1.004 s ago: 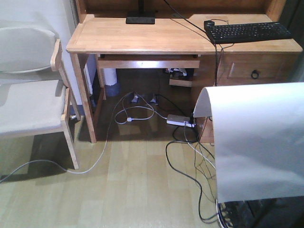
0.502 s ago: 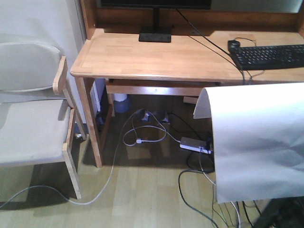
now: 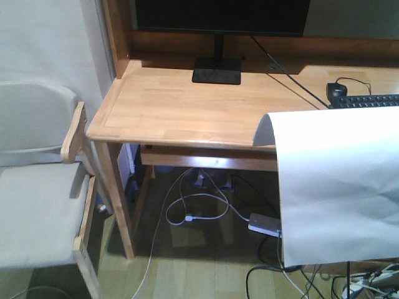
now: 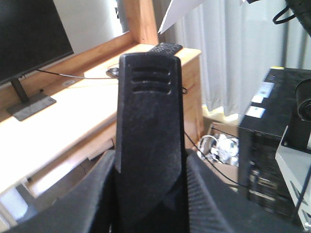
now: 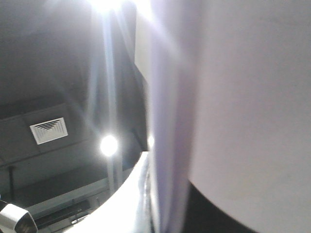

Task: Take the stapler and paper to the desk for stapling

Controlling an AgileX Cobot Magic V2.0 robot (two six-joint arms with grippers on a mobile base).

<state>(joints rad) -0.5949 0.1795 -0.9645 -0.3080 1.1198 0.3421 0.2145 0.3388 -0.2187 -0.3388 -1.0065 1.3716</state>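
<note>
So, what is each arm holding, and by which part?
The left gripper clamps the stapler by its lower end. The right arm holds the paper up; where exactly is hidden.

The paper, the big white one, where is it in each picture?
Front view: the paper hangs big on the right, in front of the desk's right end.
Left wrist view: probably the pale corner at the top edge, right of the middle.
Right wrist view: it fills the right side, very close.
Shared landmark: the black monitor, in the front and left wrist views; the right wrist view shows only paper and ceiling.
</note>
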